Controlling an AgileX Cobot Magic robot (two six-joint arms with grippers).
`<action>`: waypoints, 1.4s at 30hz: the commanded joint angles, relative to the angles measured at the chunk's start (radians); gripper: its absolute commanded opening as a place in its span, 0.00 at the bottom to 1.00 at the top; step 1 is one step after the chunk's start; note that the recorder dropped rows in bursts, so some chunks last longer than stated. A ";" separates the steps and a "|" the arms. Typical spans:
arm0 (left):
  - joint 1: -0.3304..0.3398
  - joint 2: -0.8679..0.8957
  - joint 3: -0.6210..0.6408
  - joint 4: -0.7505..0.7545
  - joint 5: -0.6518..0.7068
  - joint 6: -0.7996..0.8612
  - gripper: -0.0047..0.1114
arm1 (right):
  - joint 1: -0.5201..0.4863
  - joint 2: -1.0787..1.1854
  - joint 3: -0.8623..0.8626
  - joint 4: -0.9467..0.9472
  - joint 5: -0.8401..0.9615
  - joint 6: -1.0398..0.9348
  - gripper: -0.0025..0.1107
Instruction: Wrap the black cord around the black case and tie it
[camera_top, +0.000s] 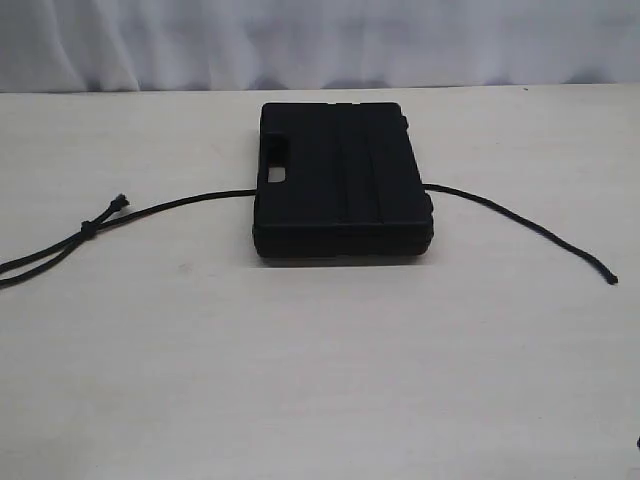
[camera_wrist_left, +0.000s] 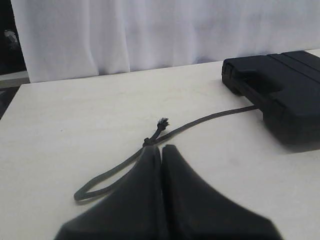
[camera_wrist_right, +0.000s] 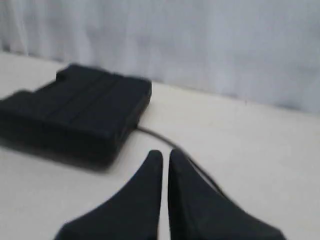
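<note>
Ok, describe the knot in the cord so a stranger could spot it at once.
Find the black case on the table. Follow the cord leaving its left side in the exterior view. The knot is the only lump on it, beside the frayed tip, where two strands join.

Black on cream

The black case (camera_top: 343, 175) is matte, ribbed in straight bands across its lid. The black cord (camera_top: 180, 205) is the same matte black (frayed tip greyish). The table (camera_top: 320, 380) is pale cream, faintly streaked; the curtain (camera_top: 300, 40) beyond its far edge is white.
</note>
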 joint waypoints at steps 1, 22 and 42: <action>0.001 -0.003 0.003 -0.002 -0.005 0.000 0.04 | -0.005 -0.004 0.000 -0.022 -0.380 -0.006 0.06; 0.001 -0.003 0.003 -0.002 -0.005 0.000 0.04 | -0.005 0.448 -0.992 0.081 0.375 0.157 0.50; 0.001 -0.003 0.003 -0.002 -0.005 0.000 0.04 | 0.120 1.433 -1.372 0.303 0.718 0.005 0.50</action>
